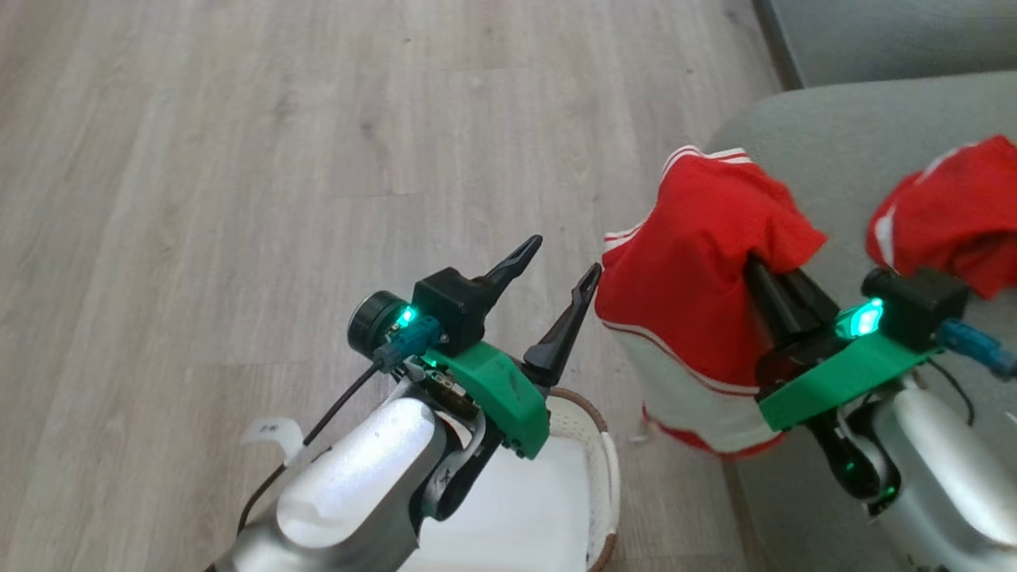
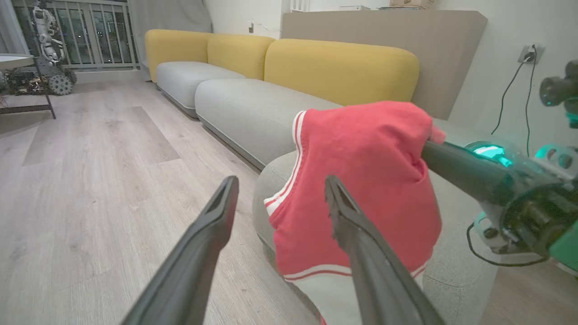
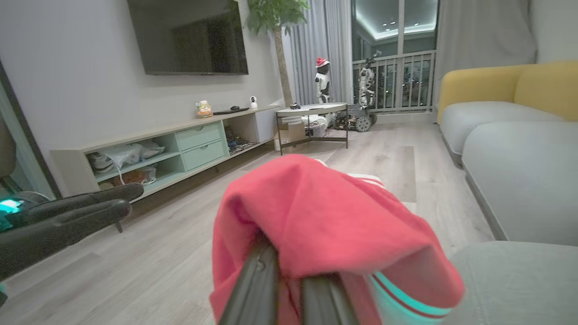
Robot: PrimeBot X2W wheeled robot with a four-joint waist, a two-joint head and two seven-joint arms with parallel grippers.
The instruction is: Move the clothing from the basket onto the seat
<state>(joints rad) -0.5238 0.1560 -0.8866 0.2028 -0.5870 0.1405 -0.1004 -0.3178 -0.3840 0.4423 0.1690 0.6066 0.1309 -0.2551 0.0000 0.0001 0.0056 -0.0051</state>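
Pale wood-plank flooring (image 1: pixel 238 159) is stretching across most of the head view, with the grey-green seat (image 1: pixel 858 143) rising at the right. The left gripper (image 1: pixel 562 256) is hovering above the floor with its two dark fingers spread wide apart and nothing between them. It is pointing toward the seat's rounded corner. Below its pale forearm the basket (image 1: pixel 608 453) is sitting on the floor, its brown braided rim and white bottom showing.

The right gripper (image 1: pixel 775 290) is reaching in from the lower right with its fingers pressed together, and their tips are buried in a red garment (image 1: pixel 691 262). This garment is draping over the fingers and hanging down in front of the seat's corner, with white stripes along its hem and a white panel at the bottom. Whether the cloth is touching the cushion cannot be told. A second red garment (image 1: pixel 953 214) is lying crumpled on top of the seat, further right, well apart from the first.

From the left wrist view, yellow backrests (image 2: pixel 338 67) are lining the sofa behind the hanging garment. From the right wrist view, a long low cabinet (image 3: pixel 180 140) is running along the far wall under a dark television (image 3: pixel 189 36).
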